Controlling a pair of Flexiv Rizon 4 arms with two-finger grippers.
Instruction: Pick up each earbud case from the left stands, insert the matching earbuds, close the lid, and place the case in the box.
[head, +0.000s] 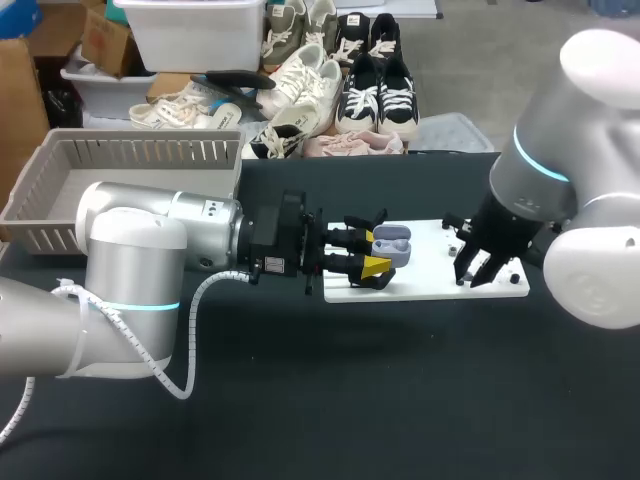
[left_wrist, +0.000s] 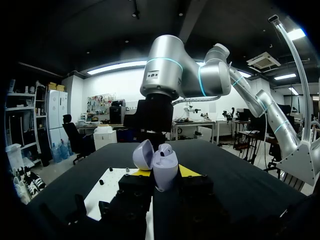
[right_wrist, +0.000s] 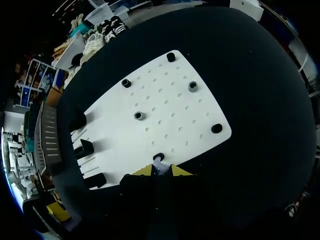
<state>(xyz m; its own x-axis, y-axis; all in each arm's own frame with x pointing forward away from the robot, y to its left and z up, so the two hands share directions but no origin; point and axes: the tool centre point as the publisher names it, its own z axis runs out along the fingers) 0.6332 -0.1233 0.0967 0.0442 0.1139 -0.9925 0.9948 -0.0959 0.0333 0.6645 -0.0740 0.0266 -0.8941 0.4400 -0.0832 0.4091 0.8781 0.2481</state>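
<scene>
Left gripper (left_wrist: 165, 173) fingers pinch lavender earbud case (left_wrist: 164, 162), lid open. Right gripper (right_wrist: 160, 171) fingertips pinch small pale earbud (right_wrist: 158, 164).

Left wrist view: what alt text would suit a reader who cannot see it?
An open lavender earbud case stands clamped between the yellow-tipped fingers, above a white board on a black table. The right arm looms beyond.
</scene>
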